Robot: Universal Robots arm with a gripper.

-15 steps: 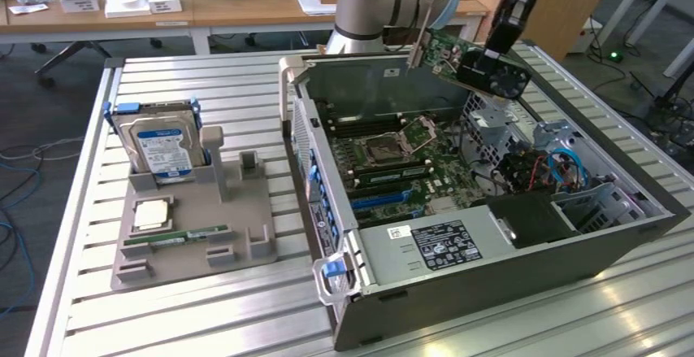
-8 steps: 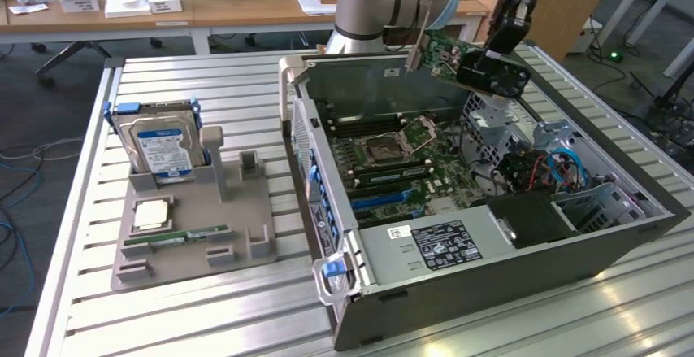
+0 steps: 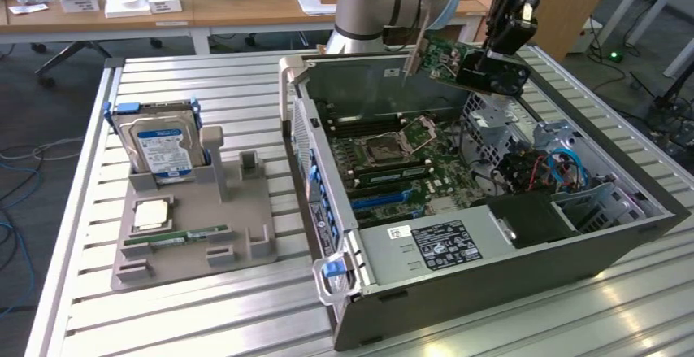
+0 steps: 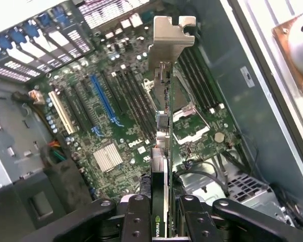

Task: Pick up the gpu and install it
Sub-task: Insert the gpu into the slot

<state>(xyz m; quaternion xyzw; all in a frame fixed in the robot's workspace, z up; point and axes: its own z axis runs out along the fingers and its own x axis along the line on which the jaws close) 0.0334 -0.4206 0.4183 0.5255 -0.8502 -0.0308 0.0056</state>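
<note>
With my end effector point(image 4: 160, 206) clamped on the gpu point(image 4: 164, 121), held above the motherboard point(image 4: 116, 151) in the open case point(image 3: 488, 251), I'd keep the card square to the blue slot point(image 4: 103, 101), with its bracket point(image 4: 171, 35) towards the case wall.

The gpu point(image 3: 443, 54) hangs in the gripper point(image 3: 483, 71) above the open case point(image 3: 477, 284) — over its motherboard point(image 3: 401, 162). At the exterior view's left, a holder point(image 3: 195, 263) carries a hard drive point(image 3: 162, 145) upright behind a RAM stick point(image 3: 175, 237).

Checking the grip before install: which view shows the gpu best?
Wrist view: the gpu sits edge-on, clamped in the gripper, silver bracket above the motherboard. The exterior view shows its green board face over the open case.
</note>
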